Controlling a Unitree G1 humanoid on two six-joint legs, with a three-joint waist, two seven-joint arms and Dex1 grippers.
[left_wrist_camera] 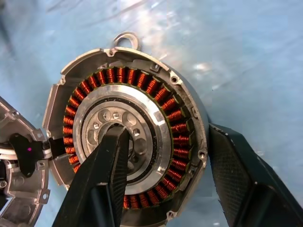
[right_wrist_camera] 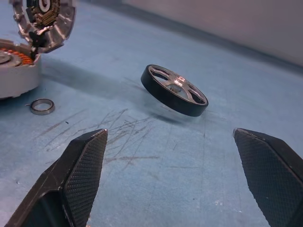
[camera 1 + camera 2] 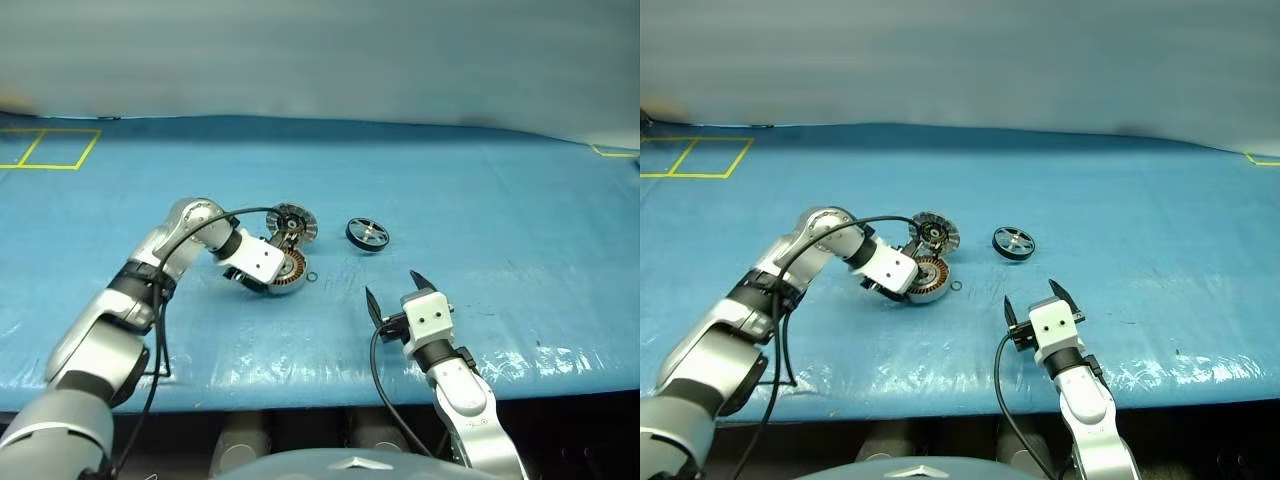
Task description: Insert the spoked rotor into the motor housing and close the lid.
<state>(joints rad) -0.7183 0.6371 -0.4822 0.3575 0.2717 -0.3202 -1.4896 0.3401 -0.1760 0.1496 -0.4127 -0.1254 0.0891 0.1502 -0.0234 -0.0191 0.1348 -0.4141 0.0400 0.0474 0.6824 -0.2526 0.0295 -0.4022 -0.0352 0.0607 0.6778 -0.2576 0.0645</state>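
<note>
The left end effector (image 1: pixel 165 189) grips the motor housing (image 1: pixel 128 137) on the blue worktop (image 3: pixel 500 200), one finger (image 1: pixel 102 184) planted in the silver hub, the other outside the casing, copper windings between them. The lid (image 3: pixel 292 222) stands tilted up, hinged open at the housing's far edge. A small metal ring (image 2: pixel 41 106) lies just beside the housing. The spoked rotor (image 3: pixel 367 234) sits apart on the worktop, to the right of the lid, tipped on one edge. The right end effector (image 3: pixel 393 292) hovers near it, fingers spread wide, holding nothing.
</note>
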